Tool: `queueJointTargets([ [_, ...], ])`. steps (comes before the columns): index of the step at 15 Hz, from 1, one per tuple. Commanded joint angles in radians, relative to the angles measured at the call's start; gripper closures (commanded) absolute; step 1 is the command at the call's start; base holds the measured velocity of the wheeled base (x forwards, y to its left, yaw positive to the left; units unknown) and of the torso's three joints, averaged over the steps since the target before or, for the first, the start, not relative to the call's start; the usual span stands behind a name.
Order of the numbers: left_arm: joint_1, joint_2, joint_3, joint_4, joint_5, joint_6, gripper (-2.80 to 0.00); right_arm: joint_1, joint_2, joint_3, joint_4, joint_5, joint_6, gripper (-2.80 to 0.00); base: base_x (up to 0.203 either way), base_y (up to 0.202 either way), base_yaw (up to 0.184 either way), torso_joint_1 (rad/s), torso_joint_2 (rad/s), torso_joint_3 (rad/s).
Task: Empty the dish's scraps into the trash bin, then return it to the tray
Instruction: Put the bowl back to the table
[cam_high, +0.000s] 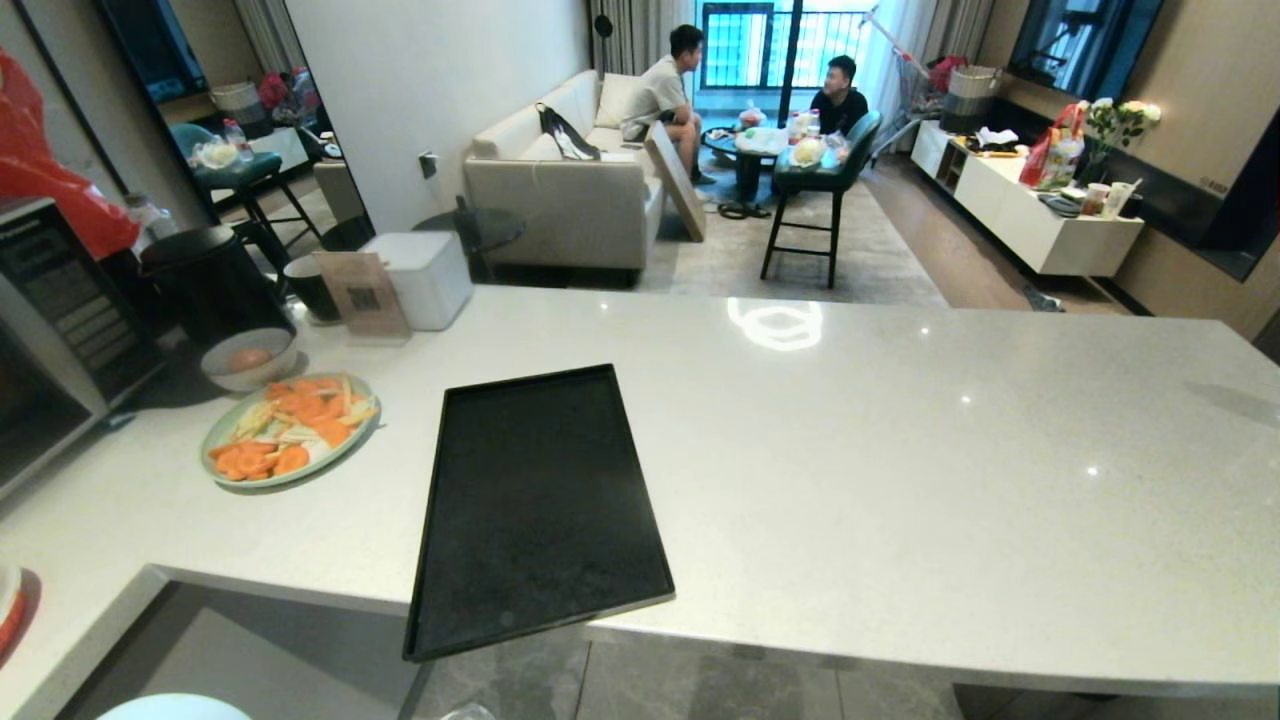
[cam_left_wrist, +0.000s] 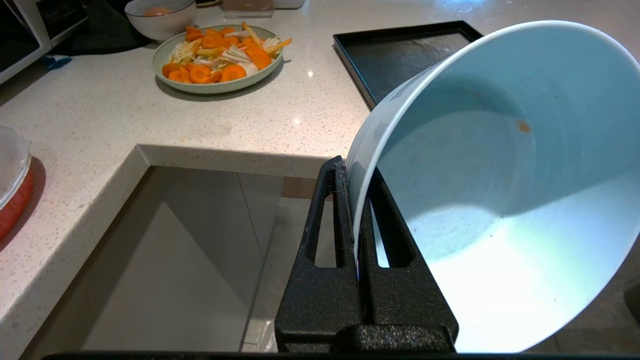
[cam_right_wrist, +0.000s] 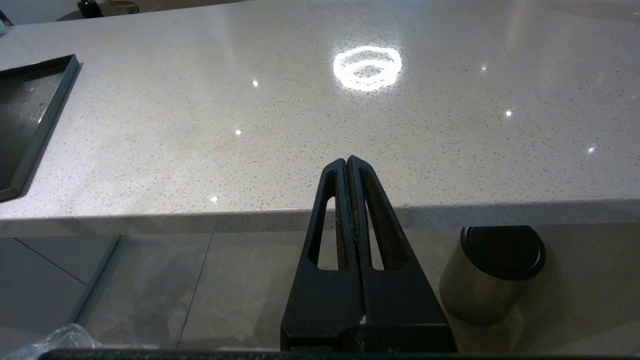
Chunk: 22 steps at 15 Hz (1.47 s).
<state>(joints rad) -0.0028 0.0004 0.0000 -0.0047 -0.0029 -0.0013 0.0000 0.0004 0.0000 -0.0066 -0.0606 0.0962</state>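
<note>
1. The left hand (cam_left_wrist: 356, 200) is pinching the rim of the dish (cam_left_wrist: 500, 200), one finger inside the wall and one outside, and is holding it off the front edge of the bench (cam_left_wrist: 150, 120), above the level of the bench top.
2. The dish is hanging tilted, its mouth facing the wrist camera. The pale-blue inside is showing no scraps, only one small orange speck (cam_left_wrist: 523, 126) clinging high on the wall, so the emptying looks done.
3. The step in hand is judged to be the return. The tray (cam_high: 540, 500) is lying bare on the bench just ahead, one corner overhanging the front edge.
4. To do it well, the dish should be levelled first, then kept clear above the bench edge and the tray's raised rim before moving forward.
5. Setting it near the tray's middle looks safer than the overhanging corner, which might tip under weight.
6. The grip is a thin pinch on a smooth rim, so slow moves are advisable, and the fingers should part only once the base is resting flat.
7. The green plate of orange slices (cam_high: 290, 428) is lying well left of the tray, out of the path.
8. The right hand (cam_right_wrist: 348, 165) is idling with its fingers pressed together, holding nothing, in front of the bench edge.
9. The trash bin can be made out in the right wrist view.
</note>
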Motion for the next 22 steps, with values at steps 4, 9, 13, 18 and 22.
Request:
queueJointTargets([
  [4,0.000,0.000,0.000,-0.001,0.000,-0.019,0.00,0.000,0.000,0.000,-0.001,-0.001,0.000,0.00,0.000,0.000,0.000,0.000,0.00,0.000],
  [9,0.001,0.000,0.000,-0.001,0.001,-0.023,0.00,0.000,0.000,0.000,-0.001,-0.001,0.000,0.00,0.000,0.000,0.000,0.000,0.00,0.000],
  [13,0.001,0.000,-0.088,0.005,0.041,-0.029,0.00,0.000,0.001,0.000,-0.001,-0.001,0.000,0.00,0.000,0.000,0.000,0.000,0.00,0.000],
  [18,0.000,0.059,-0.235,0.157,0.049,-0.034,0.00,0.000,0.000,0.000,-0.001,-0.001,0.000,0.00,0.000,0.000,0.000,0.000,0.00,0.000],
  [22,-0.006,0.184,-0.281,0.165,0.050,-0.037,0.00,0.000,0.000,0.000,-0.001,-0.001,0.000,0.00,0.000,0.000,0.000,0.000,0.00,0.000],
])
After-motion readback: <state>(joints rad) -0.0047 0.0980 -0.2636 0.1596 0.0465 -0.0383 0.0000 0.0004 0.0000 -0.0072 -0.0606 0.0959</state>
